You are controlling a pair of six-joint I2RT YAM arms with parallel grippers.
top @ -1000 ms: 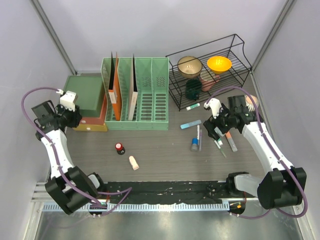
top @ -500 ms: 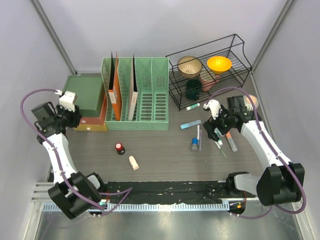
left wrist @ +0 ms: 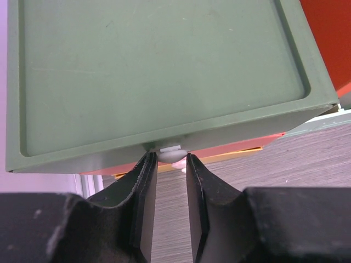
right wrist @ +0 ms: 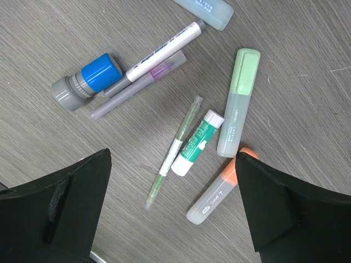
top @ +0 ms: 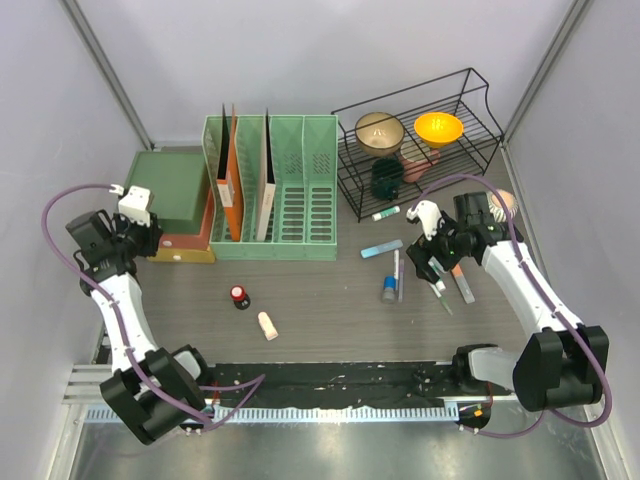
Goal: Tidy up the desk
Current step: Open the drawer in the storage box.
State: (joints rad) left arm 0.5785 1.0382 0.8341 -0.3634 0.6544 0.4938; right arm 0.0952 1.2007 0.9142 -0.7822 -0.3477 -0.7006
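Grey-brown worktop (top: 320,295) spreads out ahead of both arms.
Right fingers (right wrist: 60,208) hang spread wide, holding nothing, just above scattered pens (right wrist: 238,104). Farther back on the left, the left fingers (left wrist: 143,203) are pinched narrowly on a white knob (left wrist: 170,153) fronting a green box (left wrist: 153,76) beside the rack (top: 290,215).

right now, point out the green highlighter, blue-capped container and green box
green highlighter (right wrist: 236,118), right wrist view, its body
blue-capped container (right wrist: 101,71), right wrist view, its cap
green box (left wrist: 159,71), left wrist view, recessed top
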